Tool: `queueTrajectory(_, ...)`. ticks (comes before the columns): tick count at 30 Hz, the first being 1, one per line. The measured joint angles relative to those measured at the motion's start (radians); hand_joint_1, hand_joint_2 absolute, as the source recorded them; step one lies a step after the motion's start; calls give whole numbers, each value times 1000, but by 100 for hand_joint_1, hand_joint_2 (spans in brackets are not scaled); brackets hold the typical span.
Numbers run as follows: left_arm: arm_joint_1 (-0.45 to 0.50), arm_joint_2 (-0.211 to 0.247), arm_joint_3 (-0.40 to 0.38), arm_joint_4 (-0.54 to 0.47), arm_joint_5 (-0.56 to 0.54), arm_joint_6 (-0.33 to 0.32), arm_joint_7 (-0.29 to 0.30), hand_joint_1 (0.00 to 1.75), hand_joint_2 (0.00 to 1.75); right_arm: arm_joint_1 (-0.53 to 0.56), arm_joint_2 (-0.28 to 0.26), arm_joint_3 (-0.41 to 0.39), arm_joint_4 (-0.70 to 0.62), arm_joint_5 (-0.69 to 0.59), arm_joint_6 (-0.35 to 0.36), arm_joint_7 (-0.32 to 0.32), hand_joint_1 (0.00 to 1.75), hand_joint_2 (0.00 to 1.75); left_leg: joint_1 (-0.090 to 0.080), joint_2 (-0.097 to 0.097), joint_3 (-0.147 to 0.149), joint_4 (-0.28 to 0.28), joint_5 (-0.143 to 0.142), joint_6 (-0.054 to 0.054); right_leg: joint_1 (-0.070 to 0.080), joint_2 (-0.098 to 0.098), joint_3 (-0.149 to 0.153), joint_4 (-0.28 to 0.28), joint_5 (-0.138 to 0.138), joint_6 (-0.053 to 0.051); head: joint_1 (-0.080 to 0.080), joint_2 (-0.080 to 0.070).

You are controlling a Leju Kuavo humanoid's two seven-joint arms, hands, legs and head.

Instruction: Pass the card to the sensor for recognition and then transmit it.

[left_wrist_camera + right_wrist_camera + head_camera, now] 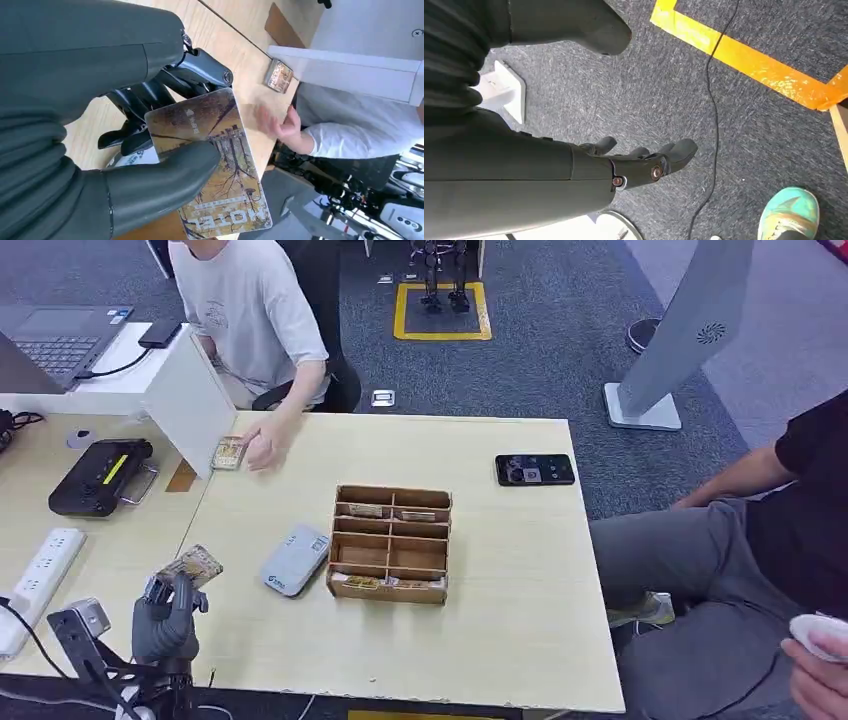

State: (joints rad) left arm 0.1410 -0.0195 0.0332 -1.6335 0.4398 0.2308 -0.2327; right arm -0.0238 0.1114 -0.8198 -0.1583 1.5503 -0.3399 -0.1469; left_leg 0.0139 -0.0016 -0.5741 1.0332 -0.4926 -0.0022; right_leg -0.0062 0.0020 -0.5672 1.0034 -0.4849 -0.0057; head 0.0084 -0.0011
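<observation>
My left hand (167, 620) hovers over the table's near left corner and pinches a brown-and-gold hotel card (192, 566) between thumb and fingers. The left wrist view shows the same card (215, 165) up close, the thumb lying across its face. A grey card sensor (295, 559) lies flat on the table to the right of that hand, beside a wooden card box (390, 543). My right hand (639, 160) hangs over the grey carpet, fingers apart, holding nothing.
A person across the table rests a hand (262, 448) next to another card (229, 452) by a white divider (188, 400). A black phone (534, 469) lies far right. A black terminal (98, 476) and power strip (38, 575) sit left. Another person (770, 540) sits at right.
</observation>
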Motion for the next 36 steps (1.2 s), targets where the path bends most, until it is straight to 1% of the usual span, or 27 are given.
queueTrajectory(1, 1, 0, 0, -3, 1, 0, -4, 175, 175, 0, 0, 0, 0, 0, 0, 0, 0, 175, 0, 0, 0, 0, 0, 0, 0, 0, 0, 0, 0, 0, 0, 0)
queueTrajectory(3, 1, 0, 1, -10, 18, -7, -31, 175, 175, 0, 0, 0, 2, 0, 0, 0, 0, 175, 0, 0, 0, 0, 0, 0, 0, 0, 0, 0, 0, 0, 0, 0)
queueTrajectory(5, -5, 6, 1, -48, 41, -13, -52, 175, 175, 0, 0, 0, 4, 0, 0, 0, 0, 175, 0, 0, 0, 0, 0, 0, 0, 0, 0, 0, 0, 0, 0, 0)
queueTrajectory(8, -32, 22, 2, -108, 37, -14, -68, 175, 175, -1, 0, 0, 5, 0, 5, -2, 0, 175, 0, -1, 0, 0, 0, 0, 0, 0, 0, 0, 0, 0, 0, 0)
queueTrajectory(11, -72, 34, 3, -151, -14, -5, -106, 175, 175, -2, 1, 2, 5, 1, 18, -1, 0, 175, 0, -1, 0, 0, 0, 0, 0, 0, 0, 0, 0, 0, 0, 0)
queueTrajectory(13, -100, 47, 3, -163, -83, 16, -139, 175, 175, -3, 1, 4, 5, 2, 22, -2, 0, 175, 0, -1, 0, 0, 0, 0, 0, 0, 0, 0, 0, 0, 0, 0)
queueTrajectory(14, -115, 54, 3, -166, -135, 37, -160, 175, 175, -4, 1, 6, 5, 3, 24, -3, 0, 175, 0, 0, 0, 0, 0, 0, 0, 0, 0, 0, 0, 0, 0, 0)
queueTrajectory(15, -137, 76, 2, -165, -232, 96, -170, 175, 175, -6, 1, 12, 5, 7, 42, -6, 0, 175, 0, -1, 0, 0, 1, 0, 0, 0, 0, 0, 0, 0, 0, 0)
queueTrajectory(17, -208, 150, -11, -131, -549, 310, -149, 175, 175, -16, -4, 47, 2, 17, 97, -16, 0, 175, 1, 0, 0, 0, 2, -2, 1, 0, -1, 0, 1, -1, 2, 0)
queueTrajectory(18, -251, 194, -14, -97, -794, 412, -144, 175, 175, -22, -9, 68, 0, 18, 114, -22, 0, 175, 1, 0, 1, 0, 2, -2, 1, 1, -1, 0, 1, -1, 0, 0)
queueTrajectory(19, -290, 226, -14, -62, -1029, 460, -144, 175, 175, -27, -11, 83, -4, 18, 124, -25, 0, 175, 1, 0, 1, 0, 2, -2, 1, 0, 0, 0, 1, -1, -3, 0)
queueTrajectory(21, -350, 283, -17, 4, -1465, 465, -151, 175, 175, -40, -19, 105, -8, 18, 132, -29, 0, 175, 1, -2, 1, 0, 3, -2, 1, -2, 1, 1, 1, -1, -2, 0)
queueTrajectory(22, -367, 303, -18, 30, -1634, 465, -154, 175, 175, -45, -24, 114, -12, 18, 133, -29, 0, 175, 1, -1, 1, 0, 3, -2, 1, 0, 0, 1, 1, -1, -1, 0)
queueTrajectory(23, -378, 316, -19, 50, -1735, 466, -153, 175, 175, -47, -26, 122, -13, 18, 137, -29, 0, 175, 1, 2, 1, 0, 3, -2, 1, 2, -1, 1, 3, -2, -2, 0)
queueTrajectory(24, -391, 327, -21, 70, -1801, 467, -146, 175, 175, -48, -29, 129, -16, 18, 141, -28, 0, 175, 1, 3, 1, 0, 3, -2, 1, 3, -1, 1, 3, -2, -2, 0)
queueTrajectory(25, -409, 341, -23, 86, -1791, 468, -136, 175, 175, -48, -34, 135, -16, 18, 143, -24, 0, 175, 1, 3, 1, 0, 3, -2, 1, 4, -2, 1, 4, -2, -2, 0)
queueTrajectory(26, -428, 348, -26, 95, -1747, 468, -126, 175, 175, -45, -37, 140, -17, 18, 143, -22, 0, 175, 1, 3, 0, 0, 3, -2, 1, 3, -2, 1, 4, -2, -2, 0)
queueTrajectory(27, -444, 357, -33, 109, -1622, 468, -110, 175, 175, -44, -42, 148, -17, 18, 142, -21, 0, 175, 1, 3, 0, 0, 3, -2, 1, 3, -2, 1, 4, -2, -2, 0)
queueTrajectory(28, -458, 363, -41, 120, -1522, 468, -101, 175, 175, -45, -43, 152, -17, 18, 141, -21, 0, 175, 0, 3, 0, 0, 3, -2, 1, 3, -2, 1, 4, -2, -2, 0)
queueTrajectory(29, -472, 366, -49, 130, -1456, 468, -96, 175, 175, -45, -45, 154, -18, 15, 141, -21, 0, 175, 0, 3, 0, 0, 3, -2, 1, 3, -2, 1, 4, -2, -2, 0)
queueTrajectory(31, -491, 372, -60, 143, -1437, 468, -92, 175, 175, -45, -45, 161, -20, 11, 140, -22, 0, 175, 0, 3, 0, 0, 3, -2, 1, 3, -2, 1, 3, -2, -2, 0)
queueTrajectory(36, -506, 379, -79, 180, -1455, 468, -81, 175, 175, -46, -47, 172, -22, 9, 135, -24, 0, 175, 0, 3, 0, 0, 3, -2, 0, 4, -2, 1, 3, -2, -2, 0)
